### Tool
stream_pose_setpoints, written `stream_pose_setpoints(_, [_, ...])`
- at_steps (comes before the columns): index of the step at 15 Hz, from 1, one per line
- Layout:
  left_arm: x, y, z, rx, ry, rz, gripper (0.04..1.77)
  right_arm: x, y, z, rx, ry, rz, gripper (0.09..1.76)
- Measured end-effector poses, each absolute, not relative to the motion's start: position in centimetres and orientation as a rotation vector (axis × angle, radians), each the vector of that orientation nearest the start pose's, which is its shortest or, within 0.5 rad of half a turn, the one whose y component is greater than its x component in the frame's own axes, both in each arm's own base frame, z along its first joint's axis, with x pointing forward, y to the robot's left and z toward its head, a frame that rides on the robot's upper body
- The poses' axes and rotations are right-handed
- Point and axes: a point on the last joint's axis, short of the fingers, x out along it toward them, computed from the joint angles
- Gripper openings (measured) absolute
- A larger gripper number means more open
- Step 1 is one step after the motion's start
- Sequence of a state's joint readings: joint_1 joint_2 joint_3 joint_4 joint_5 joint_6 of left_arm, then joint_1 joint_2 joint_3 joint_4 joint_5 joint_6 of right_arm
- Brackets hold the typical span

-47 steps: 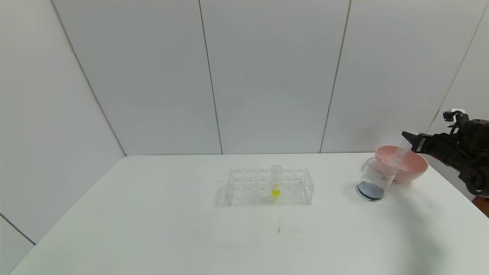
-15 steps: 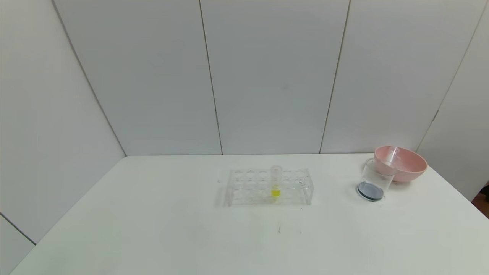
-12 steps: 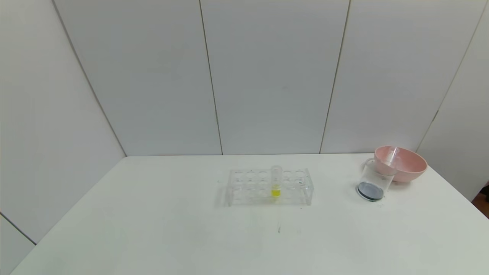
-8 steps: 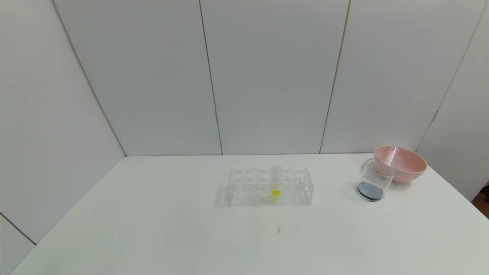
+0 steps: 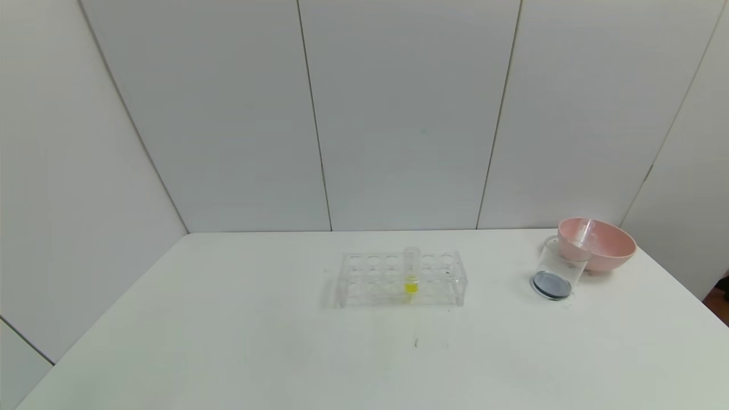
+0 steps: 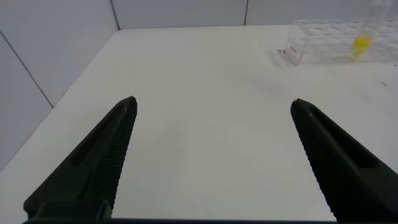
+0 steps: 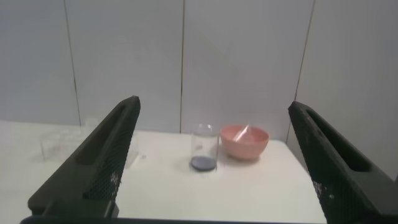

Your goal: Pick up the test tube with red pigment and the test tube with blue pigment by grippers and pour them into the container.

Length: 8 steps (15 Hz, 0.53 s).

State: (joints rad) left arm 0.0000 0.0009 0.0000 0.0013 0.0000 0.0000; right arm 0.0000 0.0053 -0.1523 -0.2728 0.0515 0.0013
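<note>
Centrally on my white table (image 5: 228,341) stands the clear tube rack (image 5: 401,279), holding one upright tube with yellow liquid (image 5: 411,273). To my right, well apart from the rack, the container (image 5: 555,270) stands upright with a thin dark blue-grey layer of liquid at its bottom. Just behind it, and touching or nearly so, sits the pink bowl (image 5: 603,242), in which a clear, seemingly empty test tube (image 5: 582,232) lies tilted against the rim. I cannot tell whether this is the red or the blue tube; neither colour shows on it.

Neither arm appears in my head view. My left gripper (image 6: 211,118) hangs low over the table's left part, jaws spread wide, holding nothing, the rack far ahead of it. My right gripper (image 7: 214,115) is pulled back off the table's near right side, jaws likewise wide apart and empty, facing the container and bowl.
</note>
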Motion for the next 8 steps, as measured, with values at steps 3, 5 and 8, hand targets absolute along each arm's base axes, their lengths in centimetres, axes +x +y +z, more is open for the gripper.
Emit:
stream_pose_setpoints(3, [-2.3,0.0,7.5,0.0,0.003,0.0,1.76,-2.5,0.1,9.0,-0.021,-0.102,0.039,1.7])
stream_pose_setpoints(5, [-2.3,0.0,7.5,0.0,0.003,0.0,1.76,-2.4,0.0,7.4,-0.018,0.04,0.012,1.7])
stream_pose_setpoints(8, [-2.3,0.0,7.5,0.0,0.003,0.0,1.76,-2.4,0.0,7.7,-0.016,-0.002,0.008,1.71])
